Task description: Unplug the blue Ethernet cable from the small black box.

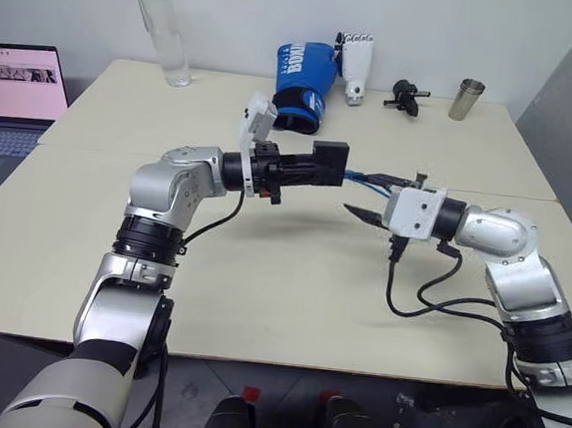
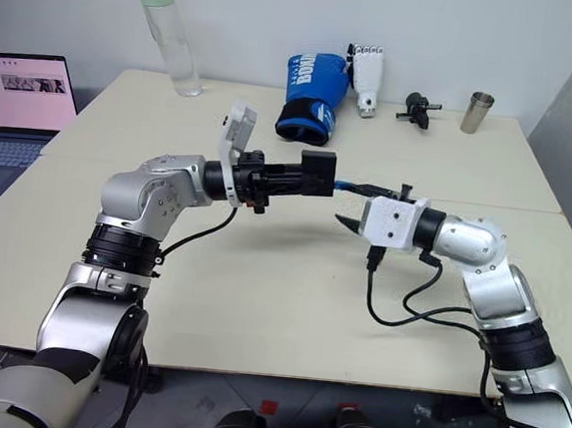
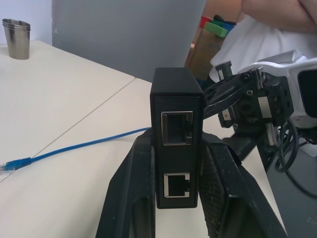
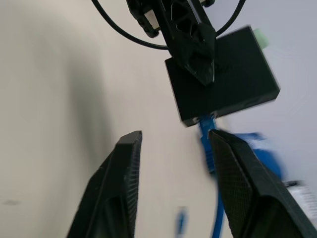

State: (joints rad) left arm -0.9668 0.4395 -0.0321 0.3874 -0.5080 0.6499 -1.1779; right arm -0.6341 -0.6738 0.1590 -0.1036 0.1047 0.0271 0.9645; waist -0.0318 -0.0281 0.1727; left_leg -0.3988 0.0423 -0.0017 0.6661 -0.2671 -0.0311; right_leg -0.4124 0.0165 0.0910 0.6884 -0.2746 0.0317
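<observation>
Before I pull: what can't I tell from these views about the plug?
Left wrist view: the small black box hides its far side, where the blue Ethernet cable runs behind it.
Right wrist view: the spot where cable meets box is blurred; latch unreadable.
Eye views: the plug is too small, partly behind the right gripper.

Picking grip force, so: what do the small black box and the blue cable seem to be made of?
The small black box looks like hard matte plastic: dull finish, finely textured panel, sharp edges. The blue Ethernet cable looks like a rubbery plastic jacket: thin, smooth, lying in a loose curve.
</observation>
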